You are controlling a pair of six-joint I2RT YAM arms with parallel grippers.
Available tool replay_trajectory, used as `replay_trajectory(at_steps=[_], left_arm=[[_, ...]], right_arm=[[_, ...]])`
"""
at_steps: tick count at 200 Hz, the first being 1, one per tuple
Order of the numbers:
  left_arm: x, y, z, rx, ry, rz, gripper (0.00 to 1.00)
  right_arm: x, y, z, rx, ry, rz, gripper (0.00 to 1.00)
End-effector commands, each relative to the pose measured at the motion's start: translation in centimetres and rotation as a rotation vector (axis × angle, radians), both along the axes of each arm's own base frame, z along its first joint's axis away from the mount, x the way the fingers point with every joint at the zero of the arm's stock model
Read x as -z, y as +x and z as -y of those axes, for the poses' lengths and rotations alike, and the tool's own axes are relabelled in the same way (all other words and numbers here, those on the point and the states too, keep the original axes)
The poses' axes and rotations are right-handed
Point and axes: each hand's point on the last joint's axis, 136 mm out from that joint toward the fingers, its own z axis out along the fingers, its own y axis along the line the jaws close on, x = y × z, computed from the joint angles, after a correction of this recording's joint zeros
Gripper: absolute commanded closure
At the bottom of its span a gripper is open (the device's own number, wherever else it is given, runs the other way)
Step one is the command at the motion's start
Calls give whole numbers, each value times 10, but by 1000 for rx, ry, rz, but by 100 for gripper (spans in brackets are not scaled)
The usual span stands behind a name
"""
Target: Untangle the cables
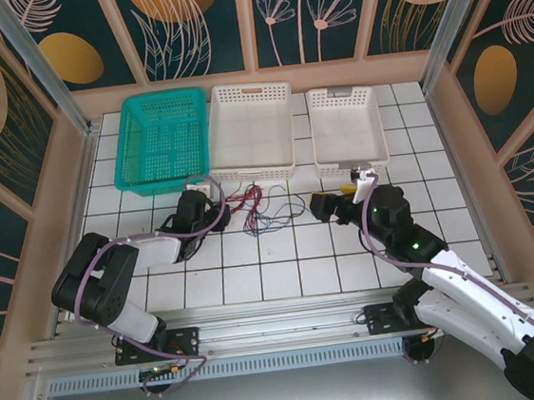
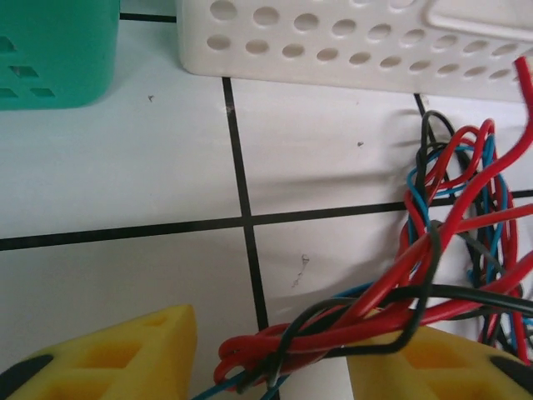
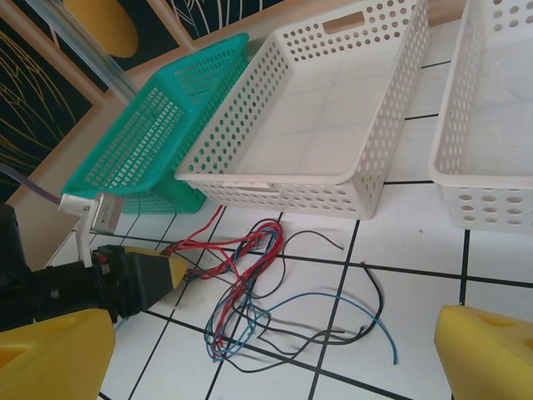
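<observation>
**Q:** What is in front of you, counted?

**A:** Three baskets in a row at the far side of the surface (image 1: 284, 267): one green basket (image 1: 163, 97) on the left and two white ones, the middle white basket (image 1: 248, 91) and the right white basket (image 1: 345, 92). I have two tools. There is one heap of cables (image 1: 263, 210). I cannot count its strands, because they cross too often.

**Q:** Where does the heap lie?

**A:** It lies on the white tiles just in front of the middle white basket, between my two tools. One end reaches toward the corner where the green basket meets the middle white one.

**Q:** What does it look like?

**A:** It is thin and loose, in four colours. The red strands (image 2: 454, 221) run together in a thick bunch that doubles back in a tight bend. The black strands (image 2: 429, 250) loop across them. The blue strands (image 3: 333, 296) trail out over the tiles to a free end. One greyish strand (image 2: 476, 248) sits deep in the knot. Several black ends also lie loose, away from the bunch.

**Q:** How is your left tool?

**A:** My left tool (image 2: 273, 354) is about half wide, with its yellow fingers on either side of the red bend. The bunch lies over one finger, and a gap shows beside the other. I cannot tell whether it pinches anything.

**Q:** And your right tool?

**A:** My right tool (image 3: 275, 333) is spread wide and holds nothing. It faces the heap from the other side.
</observation>
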Motion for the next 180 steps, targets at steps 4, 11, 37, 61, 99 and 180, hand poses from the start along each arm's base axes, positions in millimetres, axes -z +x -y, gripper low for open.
replay_trajectory(at_steps=[4,11,37,61,99,180], left_arm=[[-14,4,12,35,-49,46,60],[-14,4,13,38,-55,46,61],[-12,2,16,59,-66,39,69],[-12,-1,21,81,-86,33,75],[-16,-6,27,106,-109,32,86],[-31,-37,52,186,-99,31,100]], right_arm=[[-2,-6,-7,-29,41,-1,1],[-2,-6,-7,-33,42,-3,1],[-2,-8,-10,-44,46,-4,2],[-1,-9,-14,-53,51,-9,2],[0,-10,-21,-73,51,-14,2],[2,-17,-33,-108,82,-54,3]])
